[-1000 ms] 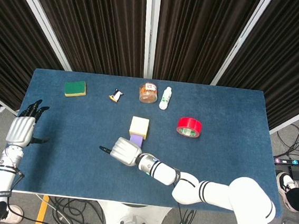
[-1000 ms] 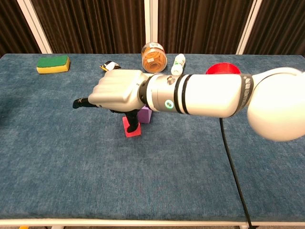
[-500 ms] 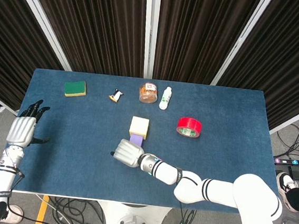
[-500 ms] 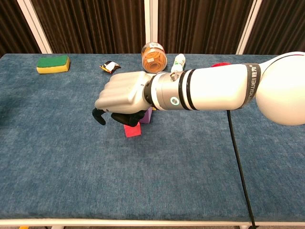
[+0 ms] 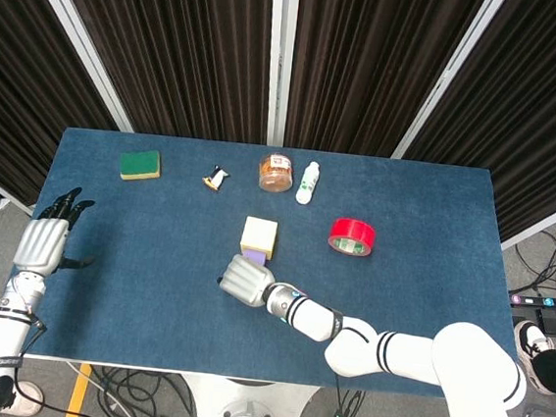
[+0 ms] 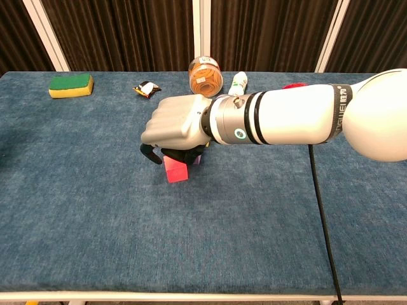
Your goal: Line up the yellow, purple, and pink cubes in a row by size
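The yellow cube [image 5: 259, 235] sits mid-table, with a sliver of the purple cube [image 5: 252, 256] just in front of it, touching it. The small pink cube [image 6: 176, 171] rests on the blue cloth under my right hand [image 6: 178, 124]. This hand's dark fingers [image 6: 150, 153] curl in just behind and above the cube, not gripping it. In the head view my right hand [image 5: 244, 280] hides the pink cube. In the chest view the purple cube [image 6: 199, 159] barely peeks out behind the hand, and the yellow one is hidden. My left hand [image 5: 42, 242] hovers at the table's left edge, fingers apart, holding nothing.
Along the far side stand a green sponge [image 5: 140, 164], a small penguin figure [image 5: 217, 177], an orange-filled jar [image 5: 276, 172] and a white bottle [image 5: 307, 182]. A red tape roll [image 5: 352, 236] lies right of the cubes.
My right hand's outstretched finger has curled in, and the hand has shifted right to settle over the pink cube. The cubes and my left hand have stayed put.
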Controlling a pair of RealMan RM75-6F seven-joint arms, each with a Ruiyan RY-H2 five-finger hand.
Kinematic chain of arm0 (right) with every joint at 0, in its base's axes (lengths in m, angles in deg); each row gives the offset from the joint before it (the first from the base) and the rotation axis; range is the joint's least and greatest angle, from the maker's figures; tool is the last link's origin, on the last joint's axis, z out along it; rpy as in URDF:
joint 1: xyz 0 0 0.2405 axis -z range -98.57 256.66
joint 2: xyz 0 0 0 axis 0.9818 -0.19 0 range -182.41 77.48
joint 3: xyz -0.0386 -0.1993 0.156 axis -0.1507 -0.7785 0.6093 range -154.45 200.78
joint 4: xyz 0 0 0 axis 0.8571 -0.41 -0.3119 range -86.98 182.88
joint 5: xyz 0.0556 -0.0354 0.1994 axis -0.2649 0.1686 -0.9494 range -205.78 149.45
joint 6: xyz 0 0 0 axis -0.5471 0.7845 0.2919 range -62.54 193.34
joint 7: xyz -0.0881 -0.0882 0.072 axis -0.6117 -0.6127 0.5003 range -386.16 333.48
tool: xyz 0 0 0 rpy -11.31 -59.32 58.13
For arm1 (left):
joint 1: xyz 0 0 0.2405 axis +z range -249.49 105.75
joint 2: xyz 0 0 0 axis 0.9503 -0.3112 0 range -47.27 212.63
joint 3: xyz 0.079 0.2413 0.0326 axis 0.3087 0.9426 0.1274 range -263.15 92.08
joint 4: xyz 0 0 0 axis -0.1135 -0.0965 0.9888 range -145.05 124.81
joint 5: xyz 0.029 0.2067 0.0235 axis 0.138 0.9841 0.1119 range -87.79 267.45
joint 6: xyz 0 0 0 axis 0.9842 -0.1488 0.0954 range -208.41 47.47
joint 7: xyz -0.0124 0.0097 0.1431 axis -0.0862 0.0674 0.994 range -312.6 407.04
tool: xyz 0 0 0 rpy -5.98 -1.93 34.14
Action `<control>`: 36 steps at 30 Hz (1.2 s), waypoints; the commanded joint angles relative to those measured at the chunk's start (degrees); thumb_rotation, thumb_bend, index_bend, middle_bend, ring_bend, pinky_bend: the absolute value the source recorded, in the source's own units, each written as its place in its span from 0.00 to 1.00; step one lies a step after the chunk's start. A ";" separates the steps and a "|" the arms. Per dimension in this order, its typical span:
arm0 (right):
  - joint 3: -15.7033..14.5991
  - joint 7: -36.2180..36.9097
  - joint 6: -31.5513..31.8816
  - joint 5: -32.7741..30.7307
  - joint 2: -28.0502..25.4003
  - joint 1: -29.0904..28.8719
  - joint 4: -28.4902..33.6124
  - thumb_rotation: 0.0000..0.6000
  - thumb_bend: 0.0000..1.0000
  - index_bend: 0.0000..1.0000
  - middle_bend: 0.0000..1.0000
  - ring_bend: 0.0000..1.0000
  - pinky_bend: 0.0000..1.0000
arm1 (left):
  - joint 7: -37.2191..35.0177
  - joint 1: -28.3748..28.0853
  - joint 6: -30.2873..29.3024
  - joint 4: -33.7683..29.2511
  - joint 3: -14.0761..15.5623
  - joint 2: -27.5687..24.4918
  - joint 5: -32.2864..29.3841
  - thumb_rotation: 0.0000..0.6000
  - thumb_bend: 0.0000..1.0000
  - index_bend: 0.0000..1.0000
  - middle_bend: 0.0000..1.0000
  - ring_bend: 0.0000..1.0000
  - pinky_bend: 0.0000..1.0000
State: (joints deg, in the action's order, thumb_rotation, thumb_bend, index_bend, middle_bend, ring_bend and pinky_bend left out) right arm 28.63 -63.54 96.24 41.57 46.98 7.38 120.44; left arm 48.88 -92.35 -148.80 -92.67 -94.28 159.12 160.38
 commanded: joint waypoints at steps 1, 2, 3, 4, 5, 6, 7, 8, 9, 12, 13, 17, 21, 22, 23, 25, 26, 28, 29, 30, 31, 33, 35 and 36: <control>-0.43 -0.98 0.25 -0.90 -0.05 -0.28 0.22 1.00 0.81 0.37 0.89 0.93 1.00 | -0.03 0.00 0.12 0.03 0.02 0.00 -0.04 1.00 0.03 0.20 0.06 0.09 0.21; -0.56 -1.29 0.26 -1.28 -0.08 -0.35 0.27 1.00 0.81 0.37 0.89 0.93 1.00 | 0.00 0.00 0.14 0.03 0.04 0.00 -0.01 1.00 0.03 0.20 0.06 0.09 0.21; -0.69 -1.62 0.29 -1.66 -0.14 -0.41 0.33 1.00 0.81 0.37 0.89 0.93 1.00 | -0.05 0.00 0.16 0.01 0.04 0.01 -0.01 1.00 0.03 0.20 0.06 0.09 0.21; -0.89 -2.11 0.37 -2.14 -0.25 -0.50 0.39 1.00 0.81 0.37 0.89 0.93 1.00 | -0.09 0.00 0.17 0.02 0.02 0.03 -0.02 1.00 0.03 0.20 0.06 0.09 0.21; -1.04 -2.44 0.45 -2.47 -0.34 -0.55 0.51 1.00 0.81 0.37 0.89 0.93 1.00 | -0.06 -0.02 0.21 0.05 0.01 0.03 -0.03 1.00 0.03 0.20 0.06 0.09 0.21; -1.21 -2.77 0.54 -2.80 -0.45 -0.59 0.64 1.00 0.81 0.38 0.89 0.93 1.00 | -0.06 -0.03 0.22 0.08 0.01 0.06 -0.04 1.00 0.03 0.20 0.06 0.09 0.21; -1.42 -3.20 0.65 -3.27 -0.63 -0.64 0.82 1.00 0.81 0.38 0.89 0.93 1.00 | -0.05 -0.06 0.27 0.12 0.01 0.09 -0.03 1.00 0.03 0.20 0.06 0.09 0.21; -1.59 -3.51 0.74 -3.60 -0.76 -0.68 0.97 1.00 0.81 0.39 0.89 0.93 1.00 | -0.09 -0.07 0.32 0.14 0.01 0.09 -0.02 1.00 0.03 0.20 0.06 0.09 0.21; -1.71 -3.76 0.83 -3.93 -0.87 -0.73 1.12 1.00 0.81 0.39 0.89 0.93 1.00 | -0.14 -0.08 0.35 0.15 0.00 0.09 -0.02 1.00 0.03 0.20 0.06 0.09 0.21; -2.11 -4.65 1.09 -5.01 -1.23 -0.98 1.45 1.00 0.81 0.39 0.89 0.93 1.00 | -0.13 -0.11 0.36 0.23 -0.03 0.14 0.00 1.00 0.03 0.20 0.06 0.09 0.21; -2.23 -4.88 1.25 -5.40 -1.33 -1.05 1.64 1.00 0.81 0.39 0.89 0.93 1.00 | -0.13 -0.10 0.36 0.20 -0.02 0.15 0.01 1.00 0.03 0.20 0.06 0.09 0.21; -2.66 -5.72 1.79 -6.47 -1.54 -1.31 1.83 1.00 0.81 0.40 0.89 0.93 1.00 | -0.09 -0.17 0.50 0.19 0.00 0.16 0.05 1.00 0.03 0.20 0.06 0.09 0.21; -2.90 -6.35 2.50 -7.27 -1.46 -1.57 1.79 1.00 0.81 0.39 0.89 0.93 1.00 | -0.03 -0.24 0.63 0.26 -0.04 0.17 -0.04 1.00 0.03 0.20 0.06 0.09 0.21; -2.85 -6.16 2.96 -7.06 -1.47 -1.51 2.11 1.00 0.79 0.37 0.89 0.93 1.00 | -0.05 -0.26 0.63 0.24 -0.11 0.15 -0.08 1.00 0.03 0.20 0.06 0.09 0.21; -2.85 -5.93 3.26 -6.82 -1.53 -1.43 2.36 1.00 0.77 0.34 0.89 0.93 1.00 | -0.05 -0.25 0.65 0.25 -0.11 0.15 -0.12 1.00 0.03 0.20 0.06 0.09 0.21; -2.87 -5.38 4.15 -6.03 -1.76 -1.14 3.02 1.00 0.72 0.29 0.88 0.93 1.00 | -0.04 -0.26 0.61 0.25 -0.16 0.16 -0.13 1.00 0.03 0.20 0.06 0.09 0.21; -2.89 -5.15 4.55 -5.70 -1.88 -0.98 3.28 1.00 0.68 0.26 0.88 0.93 1.00 | -0.05 -0.28 0.59 0.21 -0.19 0.14 -0.12 1.00 0.03 0.20 0.06 0.09 0.21; -2.89 -4.67 5.75 -5.06 -2.10 -0.46 3.75 1.00 0.52 0.17 0.88 0.93 1.00 | 0.08 -0.28 0.52 0.09 -0.19 0.09 -0.07 1.00 0.03 0.20 0.06 0.09 0.21; -2.90 -4.64 6.41 -4.86 -2.13 -0.18 3.81 1.00 0.42 0.12 0.88 0.93 1.00 | 0.11 -0.27 0.47 0.03 -0.18 0.08 -0.04 1.00 0.03 0.20 0.06 0.09 0.21; -2.90 -4.56 7.19 -4.79 -2.07 0.21 3.87 1.00 0.35 0.09 0.88 0.93 1.00 | 0.17 -0.29 0.50 -0.06 -0.19 0.04 -0.04 1.00 0.03 0.20 0.06 0.09 0.21; -2.91 -4.56 7.68 -4.73 -1.97 0.45 3.83 1.00 0.25 0.05 0.88 0.93 1.00 | 0.24 -0.31 0.52 -0.12 -0.18 0.02 -0.06 1.00 0.03 0.20 0.06 0.09 0.21; -2.97 -4.76 8.57 -4.59 -1.59 0.86 3.39 1.00 0.16 0.02 0.88 0.93 1.00 | 0.30 -0.31 0.58 -0.28 -0.13 -0.02 -0.06 1.00 0.03 0.20 0.06 0.09 0.21; -2.91 -4.89 9.52 -4.79 -0.69 1.41 2.56 1.00 0.11 0.00 0.88 0.93 1.00 | 0.46 -0.30 0.58 -0.47 -0.09 -0.10 -0.07 1.00 0.03 0.20 0.06 0.09 0.21; -2.84 -5.00 9.81 -4.96 -0.29 1.58 2.20 1.00 0.09 0.00 0.88 0.93 1.00 | 0.49 -0.28 0.58 -0.56 -0.08 -0.14 -0.08 1.00 0.03 0.20 0.06 0.09 0.21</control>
State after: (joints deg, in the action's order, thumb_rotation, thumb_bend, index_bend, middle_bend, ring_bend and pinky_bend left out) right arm 25.73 -68.41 105.72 36.77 46.25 8.63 123.08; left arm 49.35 -92.64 -148.22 -93.22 -94.37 159.00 160.30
